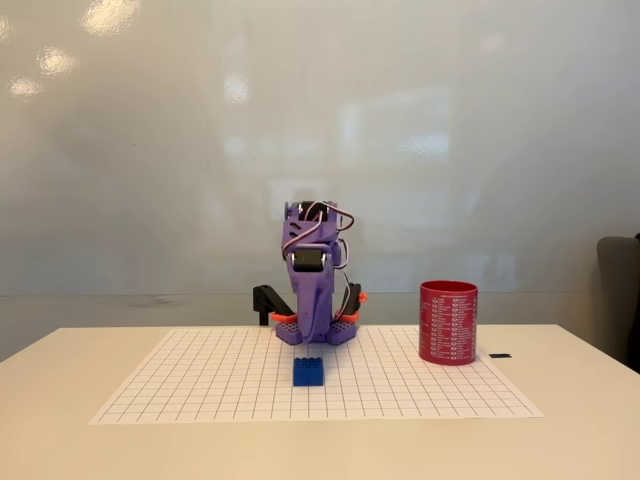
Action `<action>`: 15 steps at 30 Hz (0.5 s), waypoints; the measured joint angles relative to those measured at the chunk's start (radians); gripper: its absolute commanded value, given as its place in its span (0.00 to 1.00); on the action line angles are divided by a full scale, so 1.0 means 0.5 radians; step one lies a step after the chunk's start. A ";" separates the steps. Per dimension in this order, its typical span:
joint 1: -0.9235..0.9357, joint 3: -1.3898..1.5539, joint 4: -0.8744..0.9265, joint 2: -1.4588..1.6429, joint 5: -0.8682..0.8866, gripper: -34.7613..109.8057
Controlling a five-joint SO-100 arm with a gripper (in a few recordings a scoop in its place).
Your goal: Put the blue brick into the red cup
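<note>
The small blue brick (308, 372) lies studs-up on the gridded paper mat, near the middle of its front half. The red cup (447, 322) stands upright at the mat's right edge, open end up, with columns of white print on its side. The purple arm is folded up at the back of the mat. Its gripper (312, 330) points down toward the mat just behind the brick, a short gap away from it. The jaws show no gap and hold nothing. The cup is well to the right of both.
A white gridded mat (200, 385) covers the middle of the pale table. A black clamp (267, 300) sits at the left of the arm's base. A small black object (500, 355) lies right of the cup. A dark chair (620, 300) stands at the right edge.
</note>
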 measured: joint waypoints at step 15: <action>0.457 -1.206 0.706 -0.822 -0.218 0.24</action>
